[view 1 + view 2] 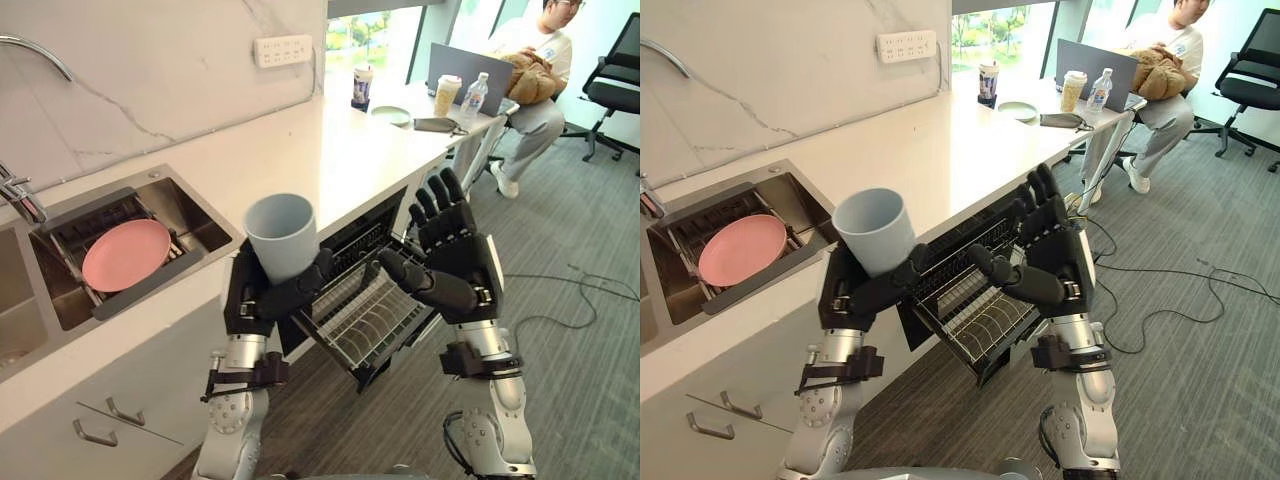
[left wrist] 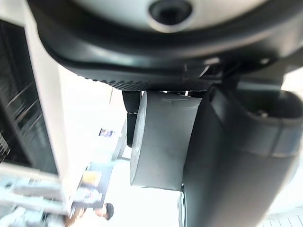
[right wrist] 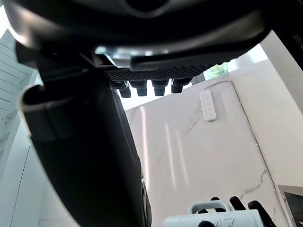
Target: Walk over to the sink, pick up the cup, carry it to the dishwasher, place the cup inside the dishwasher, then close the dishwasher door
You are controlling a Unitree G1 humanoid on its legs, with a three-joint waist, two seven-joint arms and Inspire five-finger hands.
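A pale grey-blue cup [image 1: 282, 233] stands upright in my left hand [image 1: 262, 295], whose fingers and thumb curl round its lower half; the cup [image 2: 161, 139] shows pressed against that hand in the left wrist view. I hold it above the counter's front edge, just left of the open dishwasher [image 1: 370, 300], whose wire rack [image 1: 372, 318] is pulled out under the counter. My right hand [image 1: 455, 255] hovers over the rack, fingers straight and upright, nothing in it. The sink [image 1: 60, 290] lies to the left.
A pink plate [image 1: 126, 253] rests on a rack in the sink, with a tap [image 1: 18, 195] at its edge. A person [image 1: 535, 75] sits at the counter's far end with a laptop [image 1: 468, 66], cups and a bottle. An office chair [image 1: 615, 85] stands beyond.
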